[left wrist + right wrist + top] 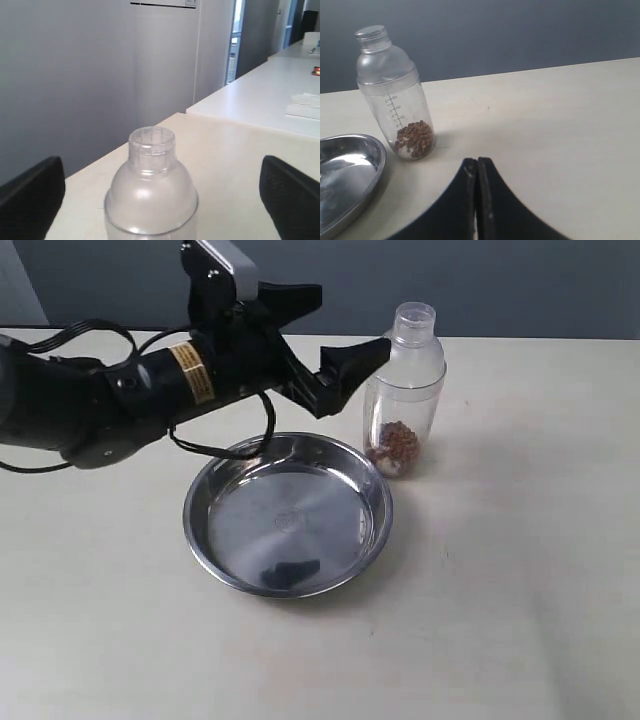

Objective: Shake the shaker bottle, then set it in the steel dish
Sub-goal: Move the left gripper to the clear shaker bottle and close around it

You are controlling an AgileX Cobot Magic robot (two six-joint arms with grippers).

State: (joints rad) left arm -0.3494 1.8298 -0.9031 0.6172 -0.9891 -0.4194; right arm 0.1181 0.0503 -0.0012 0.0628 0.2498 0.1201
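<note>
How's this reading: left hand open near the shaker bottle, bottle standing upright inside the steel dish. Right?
Not inside: the exterior view shows the shaker bottle standing upright on the table beside the steel dish. The left hand is open near it.

A pale beige tabletop [520, 620] was backed by a dark blue-grey wall [520, 285]. In the left wrist view, a grey wall panel [65, 75] was adjoined by a lighter panel [167, 65]. A narrow bright window strip [234, 45] was seen beyond, and a white counter [250, 107] was evenly lit, with papers [305, 105] laid on it.
</note>
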